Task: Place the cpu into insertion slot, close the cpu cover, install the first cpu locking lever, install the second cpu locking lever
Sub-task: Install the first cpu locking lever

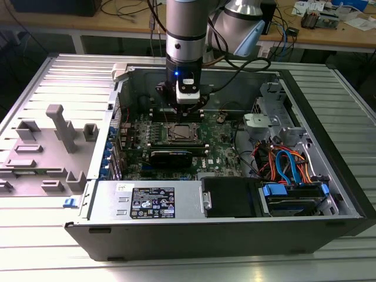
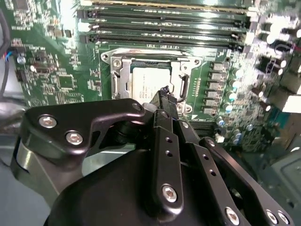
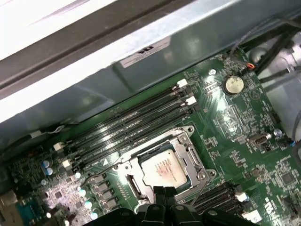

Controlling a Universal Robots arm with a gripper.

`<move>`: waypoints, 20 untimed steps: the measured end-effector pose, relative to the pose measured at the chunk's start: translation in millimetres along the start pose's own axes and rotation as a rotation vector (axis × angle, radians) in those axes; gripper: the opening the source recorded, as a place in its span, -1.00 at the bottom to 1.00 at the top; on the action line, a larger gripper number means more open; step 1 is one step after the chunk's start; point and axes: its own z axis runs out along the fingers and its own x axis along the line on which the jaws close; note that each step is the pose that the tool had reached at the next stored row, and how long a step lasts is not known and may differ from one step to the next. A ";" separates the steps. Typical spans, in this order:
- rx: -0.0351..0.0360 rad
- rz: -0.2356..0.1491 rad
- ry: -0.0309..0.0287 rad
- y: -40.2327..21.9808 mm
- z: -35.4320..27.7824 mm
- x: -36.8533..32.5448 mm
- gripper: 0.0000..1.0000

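- The gripper [image 2: 165,94] hangs just above the insertion slot [image 3: 188,141], its fingers pressed together and holding nothing.
- The cpu [image 3: 163,170] lies flat inside the insertion slot, silver top up. It is probably light, stiff and fragile underneath, best gripped by its edges.
- The cpu cover [image 2: 116,80] seems lowered around the chip. This thin, rigid plate should take a push on its rim.
- Beyond the insertion slot run the memory slots [image 3: 131,117], then the case wall [image 3: 141,61].

This was an electronics lab; an open computer case [image 1: 205,238] lay on a ribbed metal table [image 1: 53,258]; behind the case stood wooden benches [image 1: 329,36] strewn with cables [image 1: 126,9]; a robot arm [image 1: 185,35] hung above the case.
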 end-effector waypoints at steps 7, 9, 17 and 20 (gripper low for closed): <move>-0.0001 -0.138 -0.0037 1.7 0.6 0.8 -0.79; -0.0006 -0.166 -0.0044 1.8 1.1 0.8 -0.79; -0.0012 -0.272 -0.0070 2.9 2.5 1.3 -0.79; -0.0013 -0.274 -0.0070 1.7 2.5 4.4 -0.79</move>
